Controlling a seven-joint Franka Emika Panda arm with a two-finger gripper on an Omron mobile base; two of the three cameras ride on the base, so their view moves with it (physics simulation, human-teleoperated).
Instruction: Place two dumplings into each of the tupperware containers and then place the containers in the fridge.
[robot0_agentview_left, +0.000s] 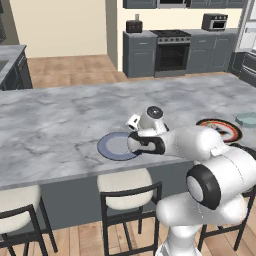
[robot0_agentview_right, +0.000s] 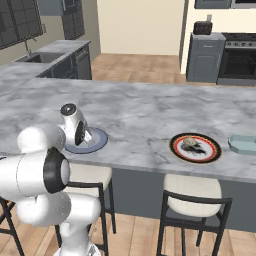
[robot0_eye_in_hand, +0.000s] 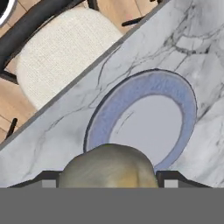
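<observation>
Dumpling (robot0_eye_in_hand: 108, 166) pinched in end effector (robot0_eye_in_hand: 108, 177) above blue plate (robot0_eye_in_hand: 175, 94); marble counter (robot0_agentview_left: 60, 120) beneath.

left base cam: sits behind the arm on its left, looks forward and down over the marble worktop (robot0_agentview_left: 60, 125); arm comes in at about 5 o'clock, oven (robot0_agentview_left: 171, 50) way back at 1 o'clock.
right base cam: same deal from the right side, arm at 7 o'clock, red-rimmed plate (robot0_agentview_right: 195, 148) at roughly 3 o'clock.
hand cam: really close, pointing almost straight down at the blue plate (robot0_eye_in_hand: 148, 118), stool seat (robot0_eye_in_hand: 61, 52) at 10 o'clock.
shared bit: all three catch the blue plate; both base cams also share the worktop, red-rimmed plate and stools.
</observation>
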